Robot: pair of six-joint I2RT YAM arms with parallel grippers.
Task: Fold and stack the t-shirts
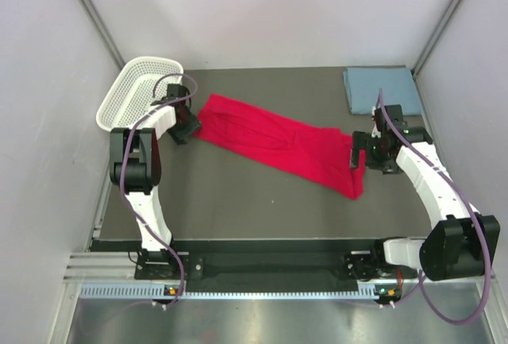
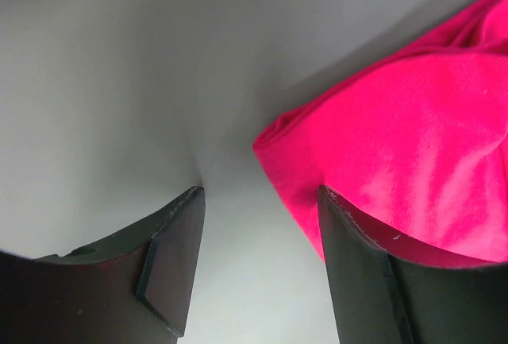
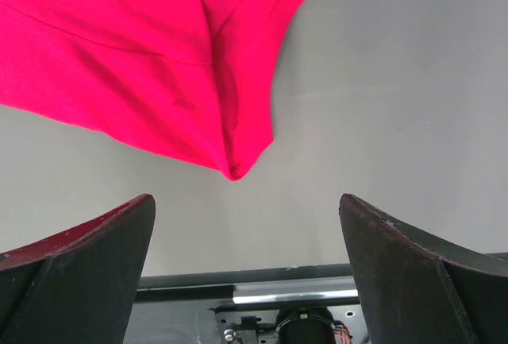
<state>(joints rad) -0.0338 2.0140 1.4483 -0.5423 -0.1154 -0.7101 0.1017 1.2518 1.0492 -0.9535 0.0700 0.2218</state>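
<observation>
Robot lab, white enclosure walls (image 1: 278,10), aluminium rail (image 1: 238,268)

- We see the red t-shirt (image 1: 278,144) as soft, matt knit cloth with a stitched hem.
- The blue-grey t-shirt (image 1: 379,88) looks to us like matt cloth too.
- The basket (image 1: 119,98) is white plastic mesh.
- The desk (image 1: 238,201) has a smooth, matt, dark surface.
- The right end effector (image 3: 248,217) has fingers (image 3: 87,257) of black, matt plastic.
</observation>
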